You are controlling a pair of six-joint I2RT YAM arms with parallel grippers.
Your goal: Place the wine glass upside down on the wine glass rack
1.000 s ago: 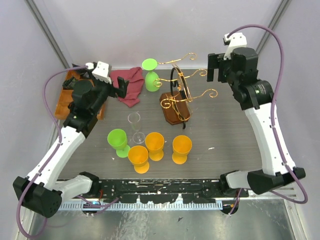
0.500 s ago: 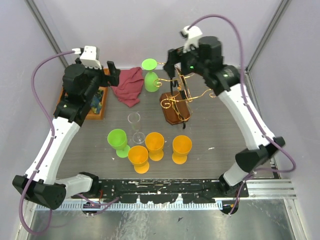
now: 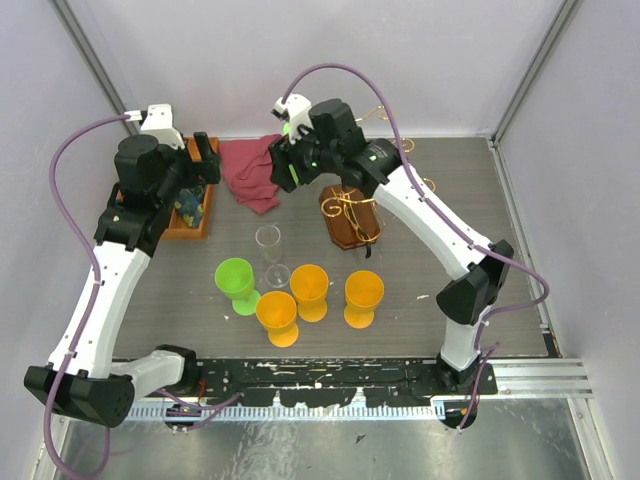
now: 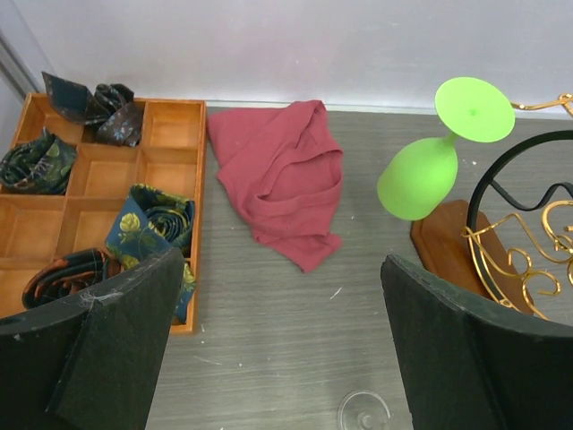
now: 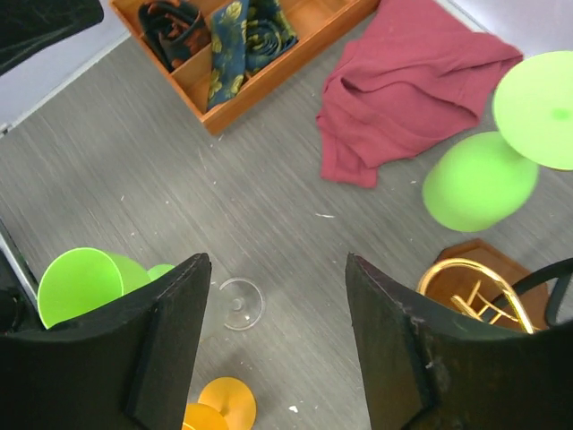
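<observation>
Near the front of the tabletop (image 3: 480, 190), three orange wine glasses (image 3: 310, 290) and an upright green wine glass (image 3: 236, 280) are standing in a cluster. Just behind them the clear wine glass (image 3: 270, 245) is standing alone, left of the rack (image 3: 350, 225) and apart from it. The right gripper (image 3: 292, 165) is hovering above and beyond this glass, parted and gripping nothing, with its arm arching leftward over the rack. The right wrist view is showing the clear glass (image 5: 240, 305) down below, between the fingers (image 5: 170, 340) of the gripper (image 5: 277, 269). The left gripper (image 3: 205, 165) is hanging spread wide and empty over the right side of the tray (image 4: 202, 206), its arm arching up the left side. The wrist views are showing a second green wine glass (image 4: 419, 175) hanging upside down at the rack's (image 4: 437, 240) left gold arm. From above, the right gripper is covering most of it. Left of it a red cloth (image 3: 250, 170) is lying crumpled.
</observation>
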